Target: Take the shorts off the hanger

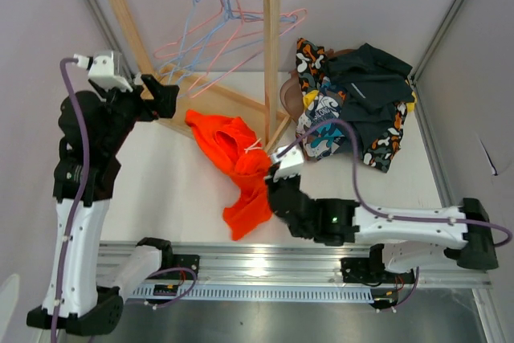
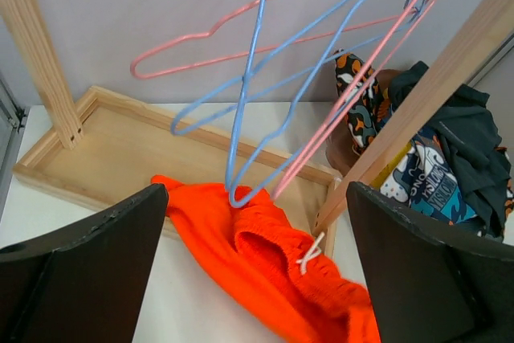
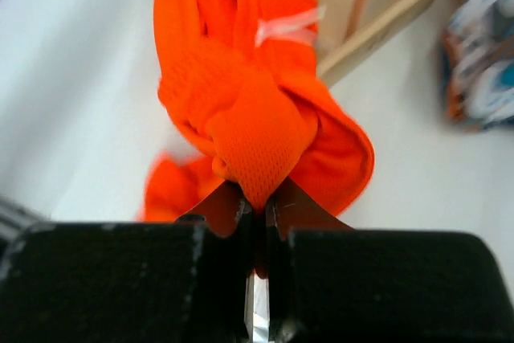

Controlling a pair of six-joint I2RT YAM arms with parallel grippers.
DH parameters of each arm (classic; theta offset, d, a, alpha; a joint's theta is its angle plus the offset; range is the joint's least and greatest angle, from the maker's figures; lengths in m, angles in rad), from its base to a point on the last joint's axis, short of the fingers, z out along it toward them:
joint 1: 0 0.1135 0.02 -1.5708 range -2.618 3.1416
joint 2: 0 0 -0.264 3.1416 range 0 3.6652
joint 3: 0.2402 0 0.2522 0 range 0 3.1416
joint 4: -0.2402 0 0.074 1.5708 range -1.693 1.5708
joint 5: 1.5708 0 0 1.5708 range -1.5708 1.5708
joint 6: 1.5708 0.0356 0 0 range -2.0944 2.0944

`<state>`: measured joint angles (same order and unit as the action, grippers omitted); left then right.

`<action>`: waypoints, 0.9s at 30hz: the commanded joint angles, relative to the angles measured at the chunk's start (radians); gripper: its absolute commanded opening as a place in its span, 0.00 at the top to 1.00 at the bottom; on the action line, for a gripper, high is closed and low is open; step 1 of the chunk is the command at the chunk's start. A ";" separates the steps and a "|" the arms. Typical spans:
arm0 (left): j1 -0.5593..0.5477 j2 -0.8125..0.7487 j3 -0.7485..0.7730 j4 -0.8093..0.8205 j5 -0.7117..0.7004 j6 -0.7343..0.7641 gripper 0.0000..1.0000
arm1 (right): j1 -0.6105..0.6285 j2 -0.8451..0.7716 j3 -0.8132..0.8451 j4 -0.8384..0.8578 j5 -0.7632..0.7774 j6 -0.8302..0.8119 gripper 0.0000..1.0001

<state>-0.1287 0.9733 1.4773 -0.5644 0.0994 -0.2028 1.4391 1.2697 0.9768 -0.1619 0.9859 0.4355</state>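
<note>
The bright orange shorts (image 1: pixel 233 154) stretch from the wooden rack's base (image 1: pixel 210 88) down across the table. My right gripper (image 1: pixel 271 176) is shut on a fold of this mesh cloth (image 3: pixel 257 118), pinched between its fingers (image 3: pixel 259 202). My left gripper (image 1: pixel 165 94) hovers open by the rack, with the orange shorts (image 2: pixel 265 271) below and beyond its fingers (image 2: pixel 255 198) and nothing between them. Bare pink and blue hangers (image 1: pixel 217 30) hang from the rail. The lowest blue hanger tip (image 2: pixel 239 194) sits over the shorts' upper edge; I cannot tell if it touches.
A pile of black and printed shorts (image 1: pixel 353 102) lies at the back right, beyond the rack's upright post (image 1: pixel 271 54). The same pile (image 2: pixel 434 166) shows in the left wrist view behind the slanted post. Metal frame rails edge the table.
</note>
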 commanded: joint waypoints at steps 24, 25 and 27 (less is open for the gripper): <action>-0.077 -0.180 -0.256 0.038 -0.066 -0.073 0.01 | -1.066 0.720 1.598 0.091 -0.438 -0.595 1.00; -0.077 -0.176 -0.256 0.040 -0.069 -0.073 0.01 | -1.107 0.726 1.571 0.116 -0.441 -0.577 1.00; -0.078 -0.170 -0.261 0.040 -0.081 -0.072 0.01 | -1.147 0.734 1.501 0.125 -0.441 -0.497 1.00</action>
<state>-0.1978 0.7971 1.2186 -0.5476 0.0532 -0.2722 0.3481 1.9884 2.5175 -0.0795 0.5900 -0.1589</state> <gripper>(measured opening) 0.991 0.043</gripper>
